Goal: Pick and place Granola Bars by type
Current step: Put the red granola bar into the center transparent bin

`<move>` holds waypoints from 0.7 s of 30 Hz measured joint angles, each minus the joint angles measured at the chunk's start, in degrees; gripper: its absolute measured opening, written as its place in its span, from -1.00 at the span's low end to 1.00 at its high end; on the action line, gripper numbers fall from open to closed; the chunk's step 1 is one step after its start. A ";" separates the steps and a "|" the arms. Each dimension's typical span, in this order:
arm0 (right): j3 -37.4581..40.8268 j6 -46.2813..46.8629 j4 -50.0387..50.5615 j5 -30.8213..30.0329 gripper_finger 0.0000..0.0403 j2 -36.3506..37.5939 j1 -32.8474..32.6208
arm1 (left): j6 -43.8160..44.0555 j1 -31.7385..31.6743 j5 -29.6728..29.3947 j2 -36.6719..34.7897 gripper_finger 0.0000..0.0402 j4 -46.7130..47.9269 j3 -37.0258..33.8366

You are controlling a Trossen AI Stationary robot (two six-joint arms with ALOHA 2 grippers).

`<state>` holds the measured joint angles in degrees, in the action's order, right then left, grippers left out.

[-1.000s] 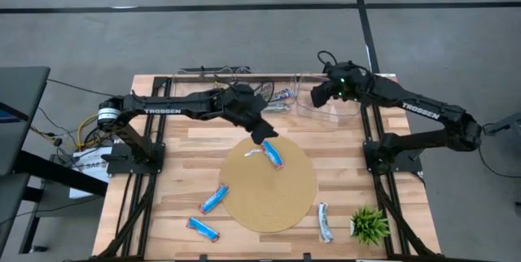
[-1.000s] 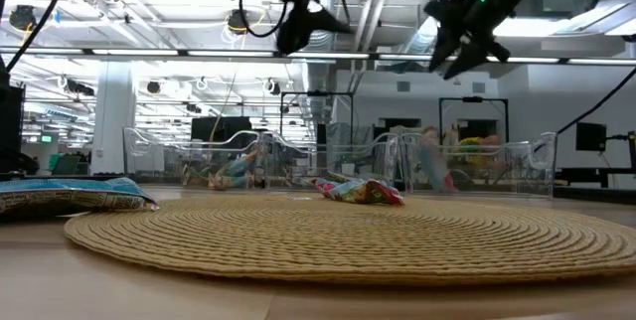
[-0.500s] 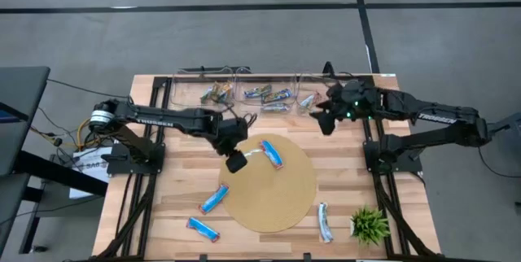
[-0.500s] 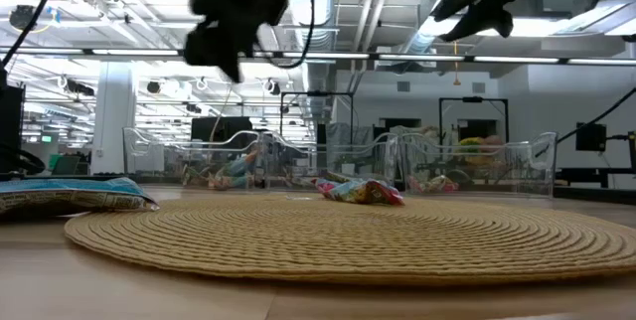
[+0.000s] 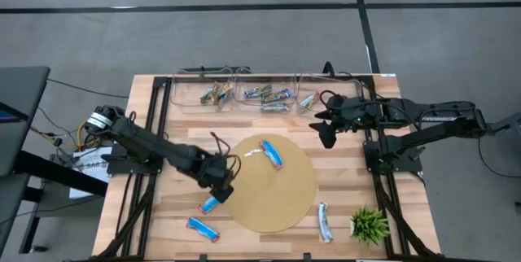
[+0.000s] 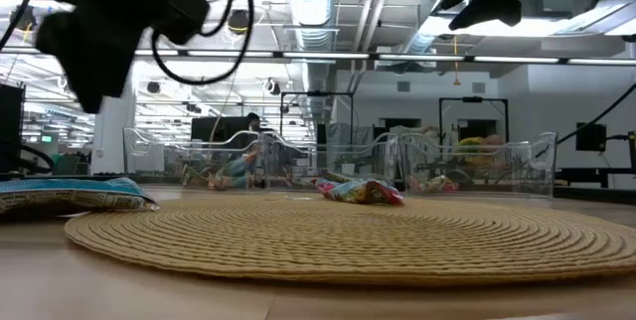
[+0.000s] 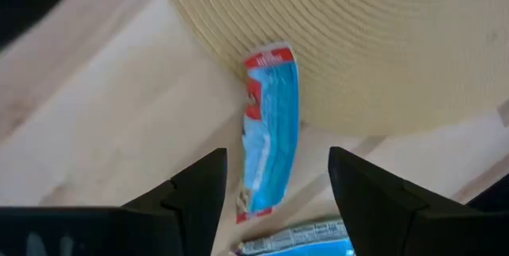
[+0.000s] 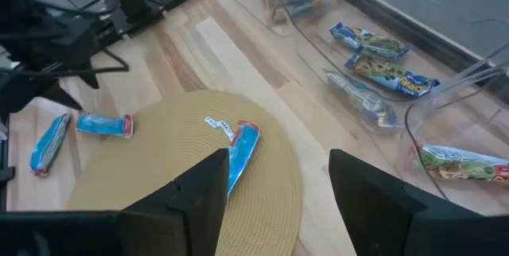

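My left gripper: fingers apart, empty | hovering above a bright blue wrapped granola bar at the round woven straw mat's edge | my right gripper: fingers apart, empty, near the clear plastic bins.

Glossy foil-wrapped bars lie on a coarse woven mat over planked wood table.

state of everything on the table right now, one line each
left tool: open, empty, hovering over the blue bar at the mat's edge
right tool: open, empty, raised near the bins
blue bar at the mat's edge: flat, partly on the mat
blue bar on the mat: flat, untouched
clear bins: holding sorted bars
round mat: flat on the table
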<state>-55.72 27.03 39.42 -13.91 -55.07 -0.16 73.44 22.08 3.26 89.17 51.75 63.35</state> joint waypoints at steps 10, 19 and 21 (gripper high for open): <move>0.00 0.00 -0.90 0.02 -0.02 -0.03 0.01 | 3.76 5.98 3.03 6.10 0.10 -3.54 0.07; 0.00 0.01 -2.07 0.07 -0.03 -0.04 0.01 | 1.18 6.56 3.04 15.69 0.09 -3.86 0.07; 0.00 0.51 -2.15 0.08 -0.04 -0.04 0.01 | 0.35 6.56 3.85 16.87 0.07 -4.18 0.24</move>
<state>-55.72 27.53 37.27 -13.83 -55.11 -0.14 73.79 28.64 7.11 106.04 47.57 63.59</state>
